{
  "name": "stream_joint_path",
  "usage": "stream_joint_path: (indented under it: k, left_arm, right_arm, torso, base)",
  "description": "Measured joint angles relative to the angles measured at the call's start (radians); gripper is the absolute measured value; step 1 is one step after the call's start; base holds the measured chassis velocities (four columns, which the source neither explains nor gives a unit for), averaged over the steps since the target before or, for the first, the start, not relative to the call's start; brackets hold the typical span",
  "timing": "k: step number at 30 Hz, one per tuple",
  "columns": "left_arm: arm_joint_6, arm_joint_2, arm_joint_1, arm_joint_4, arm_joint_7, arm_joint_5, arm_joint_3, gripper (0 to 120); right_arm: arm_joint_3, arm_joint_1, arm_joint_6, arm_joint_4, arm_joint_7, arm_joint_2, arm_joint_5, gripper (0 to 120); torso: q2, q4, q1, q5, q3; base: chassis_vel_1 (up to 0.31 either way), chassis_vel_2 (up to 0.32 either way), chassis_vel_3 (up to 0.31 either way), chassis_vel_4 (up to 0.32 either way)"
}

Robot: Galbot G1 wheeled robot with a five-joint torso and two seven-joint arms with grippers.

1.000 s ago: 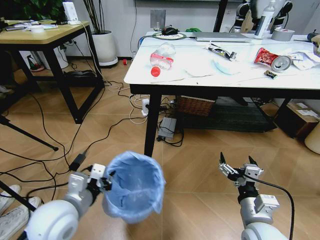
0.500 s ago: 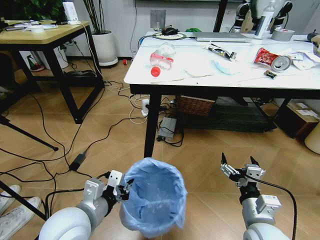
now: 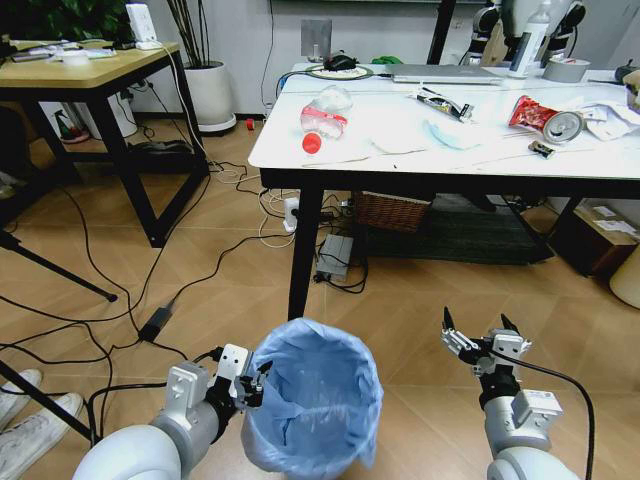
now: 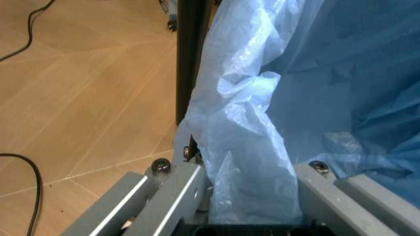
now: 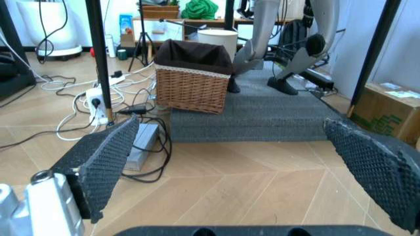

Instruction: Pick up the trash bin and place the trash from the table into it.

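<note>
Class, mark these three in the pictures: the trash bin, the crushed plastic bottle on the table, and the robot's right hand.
trash bin (image 3: 315, 400): head view, inside of blue liner.
crushed plastic bottle (image 3: 324, 113): head view, red label.
right hand (image 3: 478, 333): head view, midway between open fingertips.

Light-blue crinkly bag lines the bin (image 3: 318, 398). The tabletop (image 3: 400, 150) is glossy white; a wrapper (image 3: 528, 112) on it is red.

An office or lab room: wood-look floor (image 3: 90, 260) strewn with cables (image 3: 200, 265), a laptop (image 3: 445, 73) on the white counter (image 3: 420, 150), a potted plant (image 3: 200, 80), a power strip (image 5: 98, 105).
</note>
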Motion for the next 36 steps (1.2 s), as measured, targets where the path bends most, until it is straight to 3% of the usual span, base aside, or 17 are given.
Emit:
stream_joint_path:
  k: [8,36]
  left_arm:
    - [0.0,0.003,0.003,0.003,-0.007,-0.002,-0.001,2]
    - [0.0,-0.087,0.015,0.006,-0.031,0.02,-0.03,2]
  right_arm:
    - [-0.002,-0.009,0.003,0.009,0.0,0.018,-0.007,100]
    - [-0.036,-0.088,-0.035,0.174,-0.008,0.026,0.033,100]
  torso:
    - [0.011,0.0,0.002,0.0,0.01]
    - [0.13,0.0,0.025,0.0002,0.105]
  base:
    - [0.0,0.0,0.0,0.0]
    - [0.0,0.0,0.0,0.0]
